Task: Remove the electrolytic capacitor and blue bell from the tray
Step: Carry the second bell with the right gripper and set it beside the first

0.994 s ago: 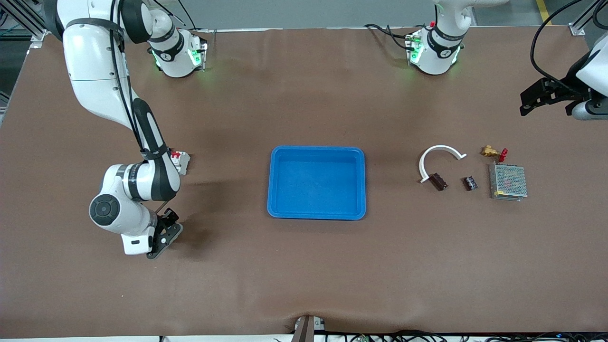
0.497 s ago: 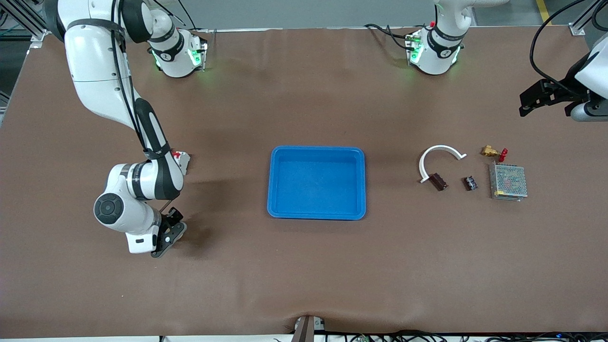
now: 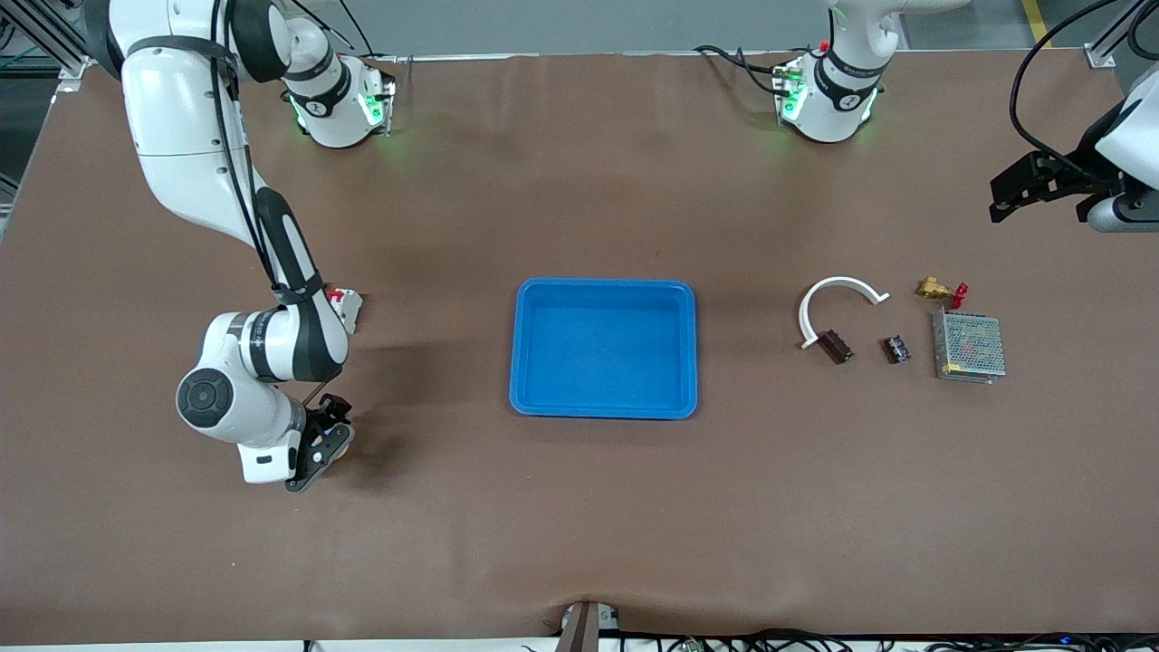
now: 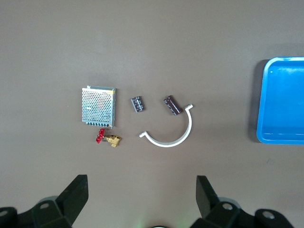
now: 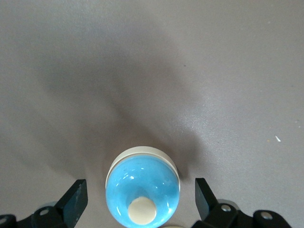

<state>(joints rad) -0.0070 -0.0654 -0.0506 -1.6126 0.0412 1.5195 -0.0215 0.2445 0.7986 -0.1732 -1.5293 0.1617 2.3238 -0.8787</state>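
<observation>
You've got the right gripper [image 3: 319, 450] at lower left, jaws spread around the blue bell [image 5: 142, 188] on brown table [image 3: 579, 525]. Tray [image 3: 686, 349] sits center. Left gripper [image 3: 1041, 186], upper right, fingers spread, waits above small parts.

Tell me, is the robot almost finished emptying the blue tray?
Nothing left to empty! The tray is empty. The blue bell stands on the table inside the open right hand, toward the right arm's end. The open left hand waits. Only lifting the hand away looks left.
</observation>
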